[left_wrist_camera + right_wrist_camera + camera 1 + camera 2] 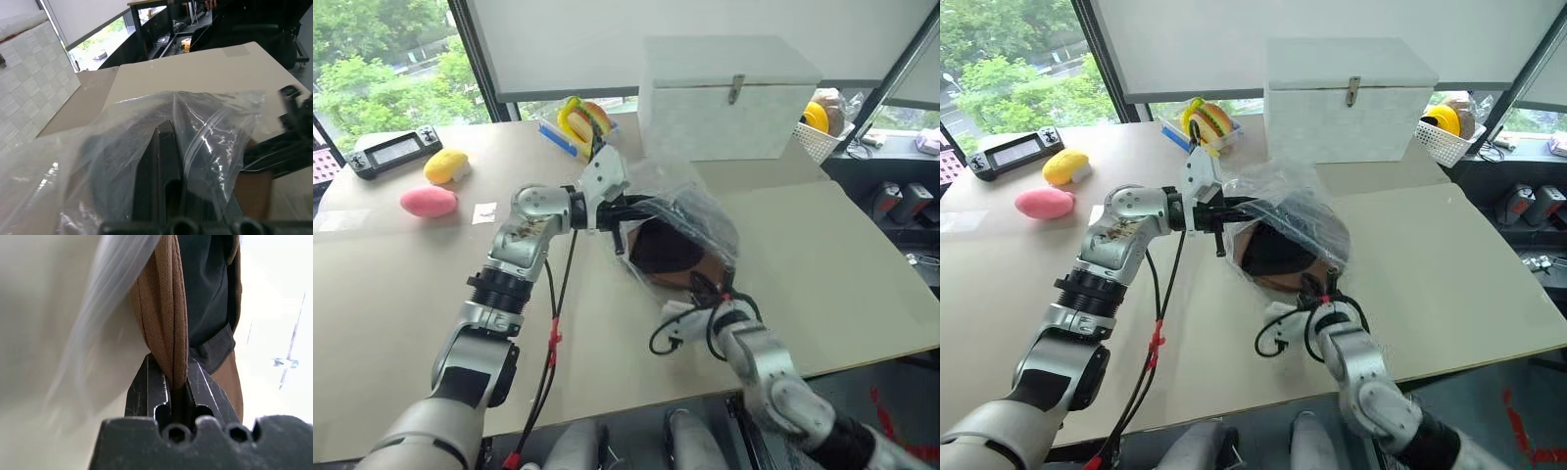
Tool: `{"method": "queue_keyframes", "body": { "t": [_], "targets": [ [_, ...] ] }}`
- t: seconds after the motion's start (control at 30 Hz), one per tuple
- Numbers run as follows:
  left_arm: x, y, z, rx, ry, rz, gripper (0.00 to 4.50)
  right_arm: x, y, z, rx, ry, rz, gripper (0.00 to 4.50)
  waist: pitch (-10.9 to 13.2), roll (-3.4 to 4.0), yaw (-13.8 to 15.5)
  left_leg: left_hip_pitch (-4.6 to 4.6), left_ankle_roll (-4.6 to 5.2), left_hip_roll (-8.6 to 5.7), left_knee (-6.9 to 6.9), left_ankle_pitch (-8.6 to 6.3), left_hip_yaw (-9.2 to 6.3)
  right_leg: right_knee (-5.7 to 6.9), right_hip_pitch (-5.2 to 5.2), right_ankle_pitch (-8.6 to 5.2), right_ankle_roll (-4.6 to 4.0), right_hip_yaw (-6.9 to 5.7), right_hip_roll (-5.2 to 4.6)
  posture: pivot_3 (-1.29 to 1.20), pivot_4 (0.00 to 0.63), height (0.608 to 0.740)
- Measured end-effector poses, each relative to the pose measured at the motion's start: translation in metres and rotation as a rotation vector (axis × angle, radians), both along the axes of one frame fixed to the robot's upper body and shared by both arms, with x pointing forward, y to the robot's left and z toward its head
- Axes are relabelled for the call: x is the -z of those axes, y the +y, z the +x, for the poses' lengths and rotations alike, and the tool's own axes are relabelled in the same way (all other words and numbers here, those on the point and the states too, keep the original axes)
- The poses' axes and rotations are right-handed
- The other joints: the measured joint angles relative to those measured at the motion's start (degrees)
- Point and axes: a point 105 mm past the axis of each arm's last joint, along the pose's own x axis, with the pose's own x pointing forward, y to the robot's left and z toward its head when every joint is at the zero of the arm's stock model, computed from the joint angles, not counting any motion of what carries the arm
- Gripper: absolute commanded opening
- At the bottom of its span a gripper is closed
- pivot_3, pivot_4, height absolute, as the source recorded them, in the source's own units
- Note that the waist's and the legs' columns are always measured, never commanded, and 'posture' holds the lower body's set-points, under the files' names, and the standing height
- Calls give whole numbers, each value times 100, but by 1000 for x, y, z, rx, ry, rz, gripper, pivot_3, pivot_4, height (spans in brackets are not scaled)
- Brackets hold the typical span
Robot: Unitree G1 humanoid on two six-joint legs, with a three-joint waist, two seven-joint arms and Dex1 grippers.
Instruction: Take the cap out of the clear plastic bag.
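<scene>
The clear plastic bag (690, 211) hangs over the middle of the table, crinkled and glossy. My left gripper (641, 208) is shut on its upper film, its fingers (164, 166) pressed together with plastic draped over them. Inside and below the bag shows the brown cap (671, 257) with its dark lining facing me. My right gripper (705, 294) is shut on the cap's brown fabric edge (164, 313) at the bag's lower side, the cloth pinched between its two fingers (146, 382).
A white lidded box (729, 98) stands at the back. A pink egg-shaped toy (429, 202), a yellow toy (446, 165) and a black controller (394, 151) lie at the left. A toy burger (1211, 119) and a white basket (818, 132) sit at the back.
</scene>
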Motion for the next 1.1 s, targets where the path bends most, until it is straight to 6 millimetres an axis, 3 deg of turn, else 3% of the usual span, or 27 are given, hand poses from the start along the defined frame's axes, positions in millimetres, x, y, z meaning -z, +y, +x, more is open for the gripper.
{"method": "queue_keyframes", "body": {
  "t": [0.1, 0.2, 0.27, 0.37, 0.43, 0.57, 0.7, 0.8, 0.87, 0.93, 1.1],
  "targets": [
    [1, 1, 0, 1, 5, 4, 0, -4, 1, -16, -17, 48, 67, 54, 0, 0, -18, 14, 30, 3, 1, -18, 2, 3, 11, 0, 2, 1, 1, 0, 150, 740],
    [1, 1, 0, 1, 9, 7, 0, -23, 1, -19, 13, 91, 234, 54, 0, -1, -28, 27, 29, 13, 1, -17, 2, 3, 24, -8, 15, 1, 8, 0, 150, 740],
    [1, 1, 0, 1, 10, 6, 0, -46, -2, -11, 50, 101, 371, 54, 1, -1, -37, 30, 28, 13, 4, -16, 3, 2, 27, -3, 20, 3, 8, 0, 150, 740],
    [1, 1, 0, 0, 12, 5, 0, -83, -18, 4, 92, 32, 426, 54, 1, -1, -14, 31, 28, 12, 7, -16, 1, 2, 29, 9, 9, 1, 8, 0, 150, 740],
    [2, 2, 1, -5, 14, 3, 0, -95, -24, 9, 116, 10, 464, 54, 0, 0, 5, 28, 29, 12, 3, -17, -4, 5, 23, 10, 5, -4, 9, 0, 150, 740],
    [1, 3, 2, -13, 15, -2, 0, -97, -16, 9, 73, 85, 531, 54, 0, 0, 0, 3, -3, 9, 3, 1, 1, 1, 0, 12, 1, -2, 7, 0, 150, 740],
    [2, 3, 2, -14, 18, -3, 0, -97, 12, -19, -131, 310, 657, 54, 0, 0, -12, -3, 4, 10, 4, -4, 1, 1, -2, 11, 2, -2, 7, 0, 150, 740],
    [2, 3, 3, -14, 18, -3, 0, -90, 17, -33, -217, 495, 723, 54, 1, 0, -7, 1, 44, 8, 9, -28, 1, -4, 6, 11, 3, -3, 7, 0, 150, 740],
    [2, 4, 3, -15, 16, -4, 0, -91, 13, -38, -257, 598, 790, 54, 1, 1, -7, 10, 43, 8, 9, -28, 2, -1, 12, 12, 4, -3, 6, 0, 150, 740],
    [1, 4, 3, -14, 9, -7, 0, -105, 8, -39, -300, 625, 850, 54, 1, 1, -6, 12, 41, 10, 9, -26, 2, 1, 12, 15, 4, -3, 6, 0, 150, 740],
    [-5, 3, 3, -10, -13, -20, 0, -151, -27, -47, -363, 621, 1033, 54, 2, 3, 0, 7, 40, 10, 5, -27, 1, 3, 2, 16, 1, -5, 4, 0, 150, 740]
  ]
}}
